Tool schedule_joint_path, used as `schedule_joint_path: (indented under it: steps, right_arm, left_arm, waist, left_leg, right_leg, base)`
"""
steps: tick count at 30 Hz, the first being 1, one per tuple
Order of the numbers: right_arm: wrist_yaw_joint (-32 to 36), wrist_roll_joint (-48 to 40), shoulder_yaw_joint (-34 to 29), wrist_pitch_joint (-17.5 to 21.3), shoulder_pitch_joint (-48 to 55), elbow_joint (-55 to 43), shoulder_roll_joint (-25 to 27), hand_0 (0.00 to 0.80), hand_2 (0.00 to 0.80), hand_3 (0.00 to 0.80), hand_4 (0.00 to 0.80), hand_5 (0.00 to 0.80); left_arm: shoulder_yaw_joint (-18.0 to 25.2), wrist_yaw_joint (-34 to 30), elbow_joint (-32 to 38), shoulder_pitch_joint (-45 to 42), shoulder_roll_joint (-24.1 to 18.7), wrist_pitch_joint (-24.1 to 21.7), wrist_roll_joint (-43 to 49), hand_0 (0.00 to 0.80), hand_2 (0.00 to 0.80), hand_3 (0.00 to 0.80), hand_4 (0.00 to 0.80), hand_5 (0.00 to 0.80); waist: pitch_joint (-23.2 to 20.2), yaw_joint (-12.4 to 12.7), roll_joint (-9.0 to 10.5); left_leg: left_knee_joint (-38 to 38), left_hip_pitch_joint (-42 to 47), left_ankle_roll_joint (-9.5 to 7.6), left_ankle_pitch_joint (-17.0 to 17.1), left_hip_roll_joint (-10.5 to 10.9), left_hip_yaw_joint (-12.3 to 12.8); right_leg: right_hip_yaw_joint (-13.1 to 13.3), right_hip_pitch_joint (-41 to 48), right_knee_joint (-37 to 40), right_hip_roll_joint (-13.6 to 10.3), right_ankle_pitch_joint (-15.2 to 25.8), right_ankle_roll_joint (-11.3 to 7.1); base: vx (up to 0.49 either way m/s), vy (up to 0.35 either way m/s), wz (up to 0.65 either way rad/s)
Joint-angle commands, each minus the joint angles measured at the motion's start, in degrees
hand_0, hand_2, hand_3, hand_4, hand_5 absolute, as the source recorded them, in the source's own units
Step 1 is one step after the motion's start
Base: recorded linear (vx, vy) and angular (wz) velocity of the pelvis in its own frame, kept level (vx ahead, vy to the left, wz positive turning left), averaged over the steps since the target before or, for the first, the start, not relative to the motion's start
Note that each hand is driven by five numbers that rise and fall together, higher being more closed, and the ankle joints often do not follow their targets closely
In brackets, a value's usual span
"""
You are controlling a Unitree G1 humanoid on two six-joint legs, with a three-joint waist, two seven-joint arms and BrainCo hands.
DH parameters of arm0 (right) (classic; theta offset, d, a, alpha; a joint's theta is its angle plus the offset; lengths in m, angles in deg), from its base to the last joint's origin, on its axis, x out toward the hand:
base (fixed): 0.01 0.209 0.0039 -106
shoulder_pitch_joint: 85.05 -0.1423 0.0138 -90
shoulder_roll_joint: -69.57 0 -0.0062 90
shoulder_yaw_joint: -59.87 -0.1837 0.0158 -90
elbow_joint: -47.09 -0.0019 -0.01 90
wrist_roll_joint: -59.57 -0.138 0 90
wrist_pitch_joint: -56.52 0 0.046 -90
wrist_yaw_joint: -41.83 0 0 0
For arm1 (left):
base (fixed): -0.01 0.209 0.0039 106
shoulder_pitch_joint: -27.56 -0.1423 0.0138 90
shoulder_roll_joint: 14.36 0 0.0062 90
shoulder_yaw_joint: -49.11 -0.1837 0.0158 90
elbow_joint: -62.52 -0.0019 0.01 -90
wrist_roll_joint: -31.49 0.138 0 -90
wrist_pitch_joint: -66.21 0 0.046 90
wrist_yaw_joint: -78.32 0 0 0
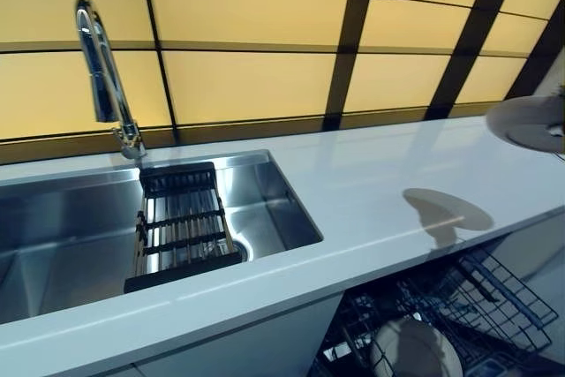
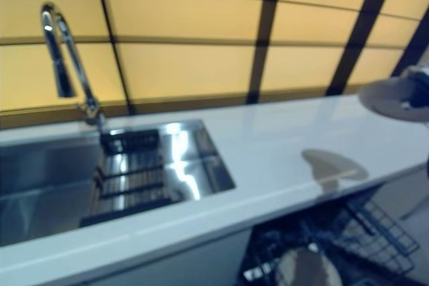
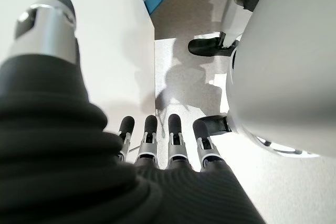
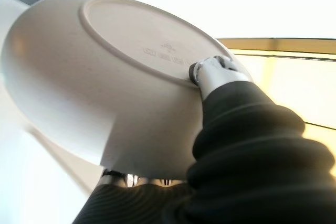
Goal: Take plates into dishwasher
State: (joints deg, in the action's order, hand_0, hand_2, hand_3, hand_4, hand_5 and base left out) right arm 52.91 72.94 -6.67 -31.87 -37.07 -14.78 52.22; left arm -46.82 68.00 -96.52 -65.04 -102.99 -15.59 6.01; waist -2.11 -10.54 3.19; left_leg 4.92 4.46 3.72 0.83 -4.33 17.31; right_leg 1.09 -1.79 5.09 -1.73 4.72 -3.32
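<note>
A round white plate (image 4: 100, 77) is held by the right hand (image 4: 218, 74), pinched at its rim: the thumb is pressed against the raised foot ring on the underside, and the fingers (image 4: 131, 180) are seen just under the near edge. The plate is matte and shallow, with a circular foot. In the head views it (image 1: 530, 121) is seen raised at the far right, above the right end of the counter (image 1: 353, 192), and its oval shadow is cast on the smooth, glossy white top. Below the counter's near edge a dark wire rack (image 1: 477, 306) is seen pulled out, with another pale round plate (image 1: 415, 350) standing in it. A stainless steel sink (image 1: 53, 236) is set into the counter at the left, with a black slatted drainer (image 1: 181, 227) in it and a curved chrome tap (image 1: 101, 68) behind. The wall is covered by yellow panels (image 1: 256, 86). The left hand (image 3: 163, 140) is seen only in its wrist view, fingers straight and relaxed, nothing held.
</note>
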Motion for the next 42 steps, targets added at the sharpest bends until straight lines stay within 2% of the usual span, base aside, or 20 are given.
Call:
schedule_joint_path:
  steps: [1,2,5,8,14,16,17,21,30,42]
  right_arm:
    - [-0.5,-4.9,-9.8,-2.5,3.6,2.0,0.8,0.8,0.8,0.8,0.8,0.8]
    - [0.3,-5.0,-13.8,-2.7,8.2,2.0,0.4,0.8,0.8,0.8,0.8,0.8]
    - [1.1,-5.5,-19.6,-3.8,15.2,1.8,-0.6,0.8,0.8,0.8,0.8,0.8]
    - [1.8,-6.7,-30.3,-5.4,27.7,1.4,-3.7,0.8,0.8,0.8,0.8,0.8]
    - [4.7,-10.1,-38.8,-6.3,39.6,-2.1,-12.1,0.8,0.8,0.8,0.8,0.8]
    - [5.6,-10.9,-39.1,-6.5,40.6,-3.0,-14.0,0.8,0.8,0.8,0.8,0.8]
    - [6.3,-11.1,-39.0,-7.5,41.8,-5.2,-16.4,0.8,0.8,0.8,0.8,0.8]
    - [7.3,-11.7,-38.9,-9.6,43.4,-8.9,-20.7,0.8,0.8,0.8,0.8,0.8]
    - [5.0,-13.6,-37.2,-13.4,44.2,-12.9,-30.8,0.8,0.8,0.8,0.8,0.8]
    - [-0.1,-11.5,-33.6,-14.6,42.6,-11.6,-34.9,0.8,0.8,0.8,0.8,0.8]
  left_arm:
    - [1.3,-1.1,-1.7,1.3,-2.2,-0.5,1.2,0.0,0.0,0.0,0.0,0.0]
    - [1.8,-1.0,-1.8,1.4,-2.2,-0.6,1.4,0.0,0.0,0.0,0.0,0.0]
    - [2.0,-1.1,-1.7,1.6,-2.3,-0.5,1.3,0.0,0.0,0.0,0.0,0.0]
    - [2.0,-1.2,-1.6,2.1,-2.8,-0.3,1.5,0.0,0.0,0.0,0.0,0.0]
    - [2.0,-2.0,-1.5,3.5,-3.6,0.2,2.1,0.0,0.0,0.0,0.0,0.0]
    - [2.1,-2.2,-1.6,3.7,-3.5,0.1,2.4,0.0,0.0,0.0,0.0,0.0]
    - [2.3,-2.4,-1.6,3.6,-3.4,-0.4,2.4,0.0,0.0,0.0,0.0,0.0]
    - [2.8,-2.5,-1.6,3.7,-3.1,-1.3,2.6,0.0,0.0,0.0,0.0,0.0]
    - [3.8,-2.6,-1.5,2.8,-2.8,-2.2,3.7,0.0,0.0,0.0,0.0,0.0]
    - [3.2,-2.4,-0.2,1.0,-2.4,-3.0,4.7,0.0,0.0,0.0,0.0,0.0]
  waist:
    - [-0.2,-0.7,3.7]
    - [-0.1,-1.3,3.58]
    - [0.3,-1.9,3.54]
    - [0.9,-2.6,3.61]
    - [2.4,-3.4,3.42]
    - [2.7,-3.6,3.32]
    - [3.0,-3.8,3.15]
    - [3.7,-4.0,2.71]
    - [4.8,-3.6,1.28]
    - [5.7,-2.1,-0.03]
  left_leg:
    - [0.1,1.6,-0.28,-2.8,0.6,-2.6]
    - [0.1,1.5,-0.29,-2.8,0.5,-2.3]
    - [0.1,1.5,-0.34,-2.7,0.4,-2.1]
    - [0.1,1.7,-0.43,-2.8,0.3,-1.5]
    - [0.1,2.1,-0.8,-2.9,0.3,-0.8]
    - [0.1,2.1,-0.91,-3.0,0.4,-0.7]
    - [0.1,2.2,-1.01,-3.0,0.5,-0.5]
    - [0.1,2.2,-1.22,-3.1,0.6,-0.2]
    - [0.1,2.1,-1.14,-3.0,0.5,0.2]
    - [0.1,1.5,-0.75,-2.8,0.5,-0.8]
  right_leg:
    - [-0.2,1.5,-0.1,-0.6,1.1,-6.19]
    - [0.1,1.3,-0.1,-0.5,1.2,-6.17]
    - [0.4,1.1,-0.1,-0.4,1.3,-6.12]
    - [0.8,1.1,-0.1,-0.4,1.5,-6.15]
    - [1.5,0.8,-0.1,-0.2,2.0,-6.05]
    - [1.7,0.8,-0.1,-0.2,2.1,-6.05]
    - [1.8,0.7,-0.1,-0.2,2.2,-6.01]
    - [1.9,0.5,-0.1,-0.2,2.3,-5.89]
    - [1.0,0.3,-0.1,-0.6,2.2,-5.86]
    - [-0.3,0.1,-0.1,-1.2,2.0,-5.98]
  base:
    - [0.005,-0.03,-0.05]
    - [-0.003,-0.025,-0.06]
    - [-0.014,-0.017,-0.09]
    - [-0.003,-0.018,-0.12]
    - [-0.01,-0.015,-0.04]
    - [-0.014,-0.025,-0.09]
    - [-0.007,-0.02,-0.08]
    - [-0.017,-0.023,-0.07]
    - [-0.006,-0.012,-0.02]
    - [-0.004,-0.033,0.0]
